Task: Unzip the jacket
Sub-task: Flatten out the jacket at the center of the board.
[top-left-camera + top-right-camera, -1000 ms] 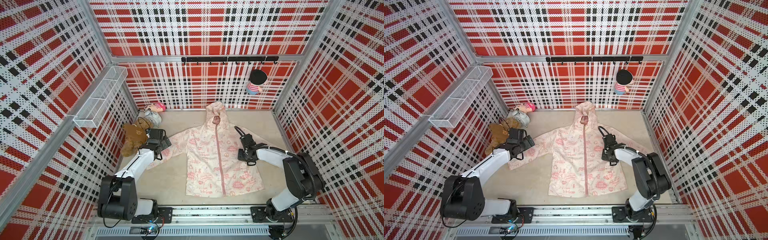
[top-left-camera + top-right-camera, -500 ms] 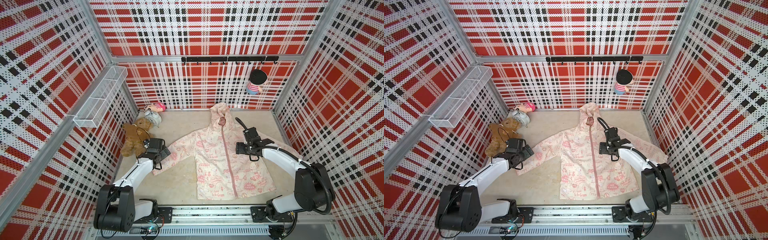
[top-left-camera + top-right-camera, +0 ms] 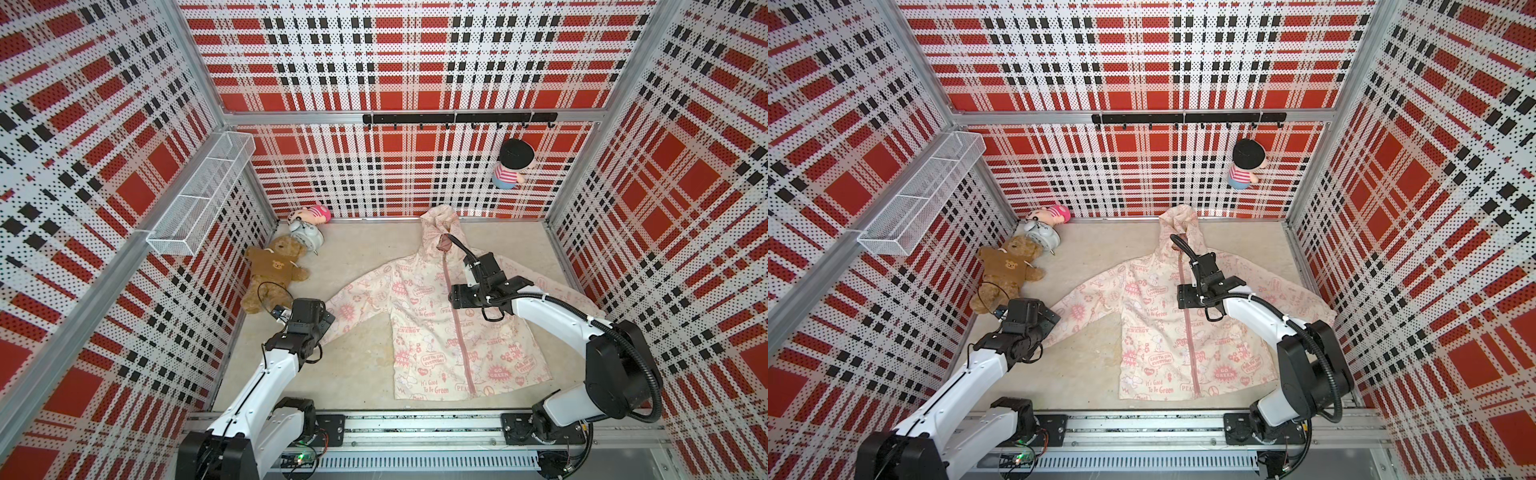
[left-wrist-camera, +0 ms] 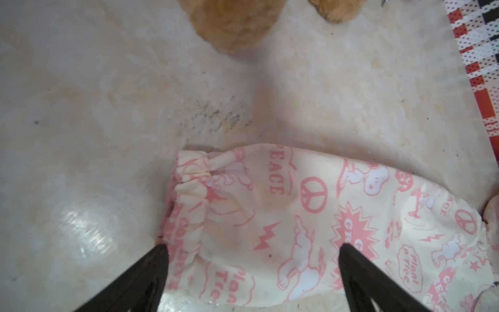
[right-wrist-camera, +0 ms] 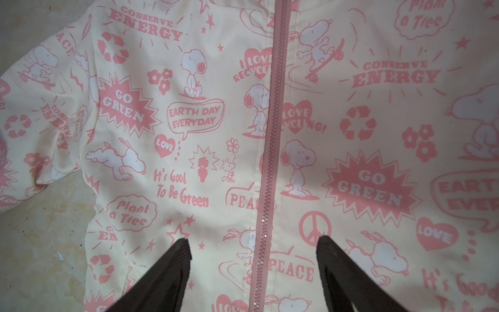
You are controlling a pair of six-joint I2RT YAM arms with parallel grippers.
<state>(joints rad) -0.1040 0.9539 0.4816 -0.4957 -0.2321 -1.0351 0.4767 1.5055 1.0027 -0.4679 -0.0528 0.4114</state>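
- While the jacket (image 3: 453, 328) lies flat and face up on the tabletop (image 4: 81, 108), its pink zipper (image 5: 270, 151) looks closed all along the front, so the task seems barely begun.
- The right claw (image 5: 253, 241) hovers over the chest with its jaws spread wide and nothing gripped. The zipper line runs directly beneath the gap, midway between the fingertips, probably so the claw is lined up to follow it.
- No slider shows ahead of that claw in the right wrist view. I judge it sits farther ahead, up by the hood.
- The left claw (image 4: 252, 246) is also wide open and empty, poised above the sleeve cuff (image 4: 189, 186). The cuff lies just ahead of its fingertips, and the claw may be there to pin the cloth against a pull.
- The teddy bear (image 3: 272, 270) lies beyond that claw, past the cuff.
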